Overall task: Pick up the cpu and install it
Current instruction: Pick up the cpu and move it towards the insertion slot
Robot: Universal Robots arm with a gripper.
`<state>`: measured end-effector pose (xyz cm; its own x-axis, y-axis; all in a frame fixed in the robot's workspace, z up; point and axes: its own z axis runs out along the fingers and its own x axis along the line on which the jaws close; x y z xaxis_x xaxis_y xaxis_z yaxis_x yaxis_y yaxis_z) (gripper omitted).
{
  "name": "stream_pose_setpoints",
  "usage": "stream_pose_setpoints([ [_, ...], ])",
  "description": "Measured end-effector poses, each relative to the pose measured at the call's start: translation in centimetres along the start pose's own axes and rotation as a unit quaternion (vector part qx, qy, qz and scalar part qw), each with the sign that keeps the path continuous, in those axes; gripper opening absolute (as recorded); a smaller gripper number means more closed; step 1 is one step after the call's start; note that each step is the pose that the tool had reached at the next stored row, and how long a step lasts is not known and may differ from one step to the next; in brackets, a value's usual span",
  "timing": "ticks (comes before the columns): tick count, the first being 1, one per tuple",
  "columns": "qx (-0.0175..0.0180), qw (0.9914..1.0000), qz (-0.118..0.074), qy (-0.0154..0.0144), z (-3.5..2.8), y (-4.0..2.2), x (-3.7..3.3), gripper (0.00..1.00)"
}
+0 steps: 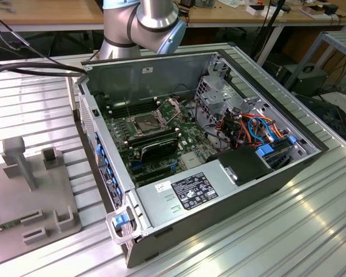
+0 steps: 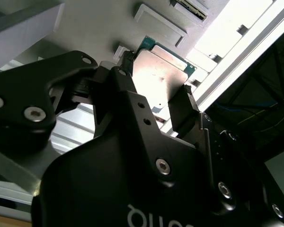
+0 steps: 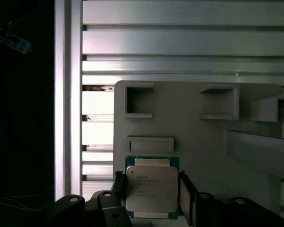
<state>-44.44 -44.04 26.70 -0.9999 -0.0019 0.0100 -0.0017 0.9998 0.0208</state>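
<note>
The cpu (image 3: 151,189), a square chip with a silver lid and green rim, sits between the two black fingers of my gripper (image 3: 152,193) in both wrist views. One finger (image 3: 119,188) presses one edge and the other finger (image 3: 187,195) presses the opposite edge. In the second wrist view the cpu (image 2: 160,71) shows past the gripper (image 2: 156,87) body, over the grey fixture (image 2: 99,23). The grey fixture (image 3: 199,142) with its pockets lies behind the chip. In the exterior view the open computer case (image 1: 196,144) shows the motherboard's cpu socket (image 1: 145,122) with its frame lifted.
The grey fixture (image 1: 34,190) lies on the ribbed aluminium table at the exterior view's left. The arm's elbow (image 1: 141,26) rises behind the case. Inside the case are a power supply (image 1: 184,193), memory sticks (image 1: 155,144), a drive cage (image 1: 216,92) and coloured cables (image 1: 254,130).
</note>
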Motion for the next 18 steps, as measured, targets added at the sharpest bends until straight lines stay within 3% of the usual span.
stream_pose_setpoints([
  [18, 0.0000, 1.00000, 0.000, 0.0000, -0.80, 0.02, 0.01, 0.55],
])
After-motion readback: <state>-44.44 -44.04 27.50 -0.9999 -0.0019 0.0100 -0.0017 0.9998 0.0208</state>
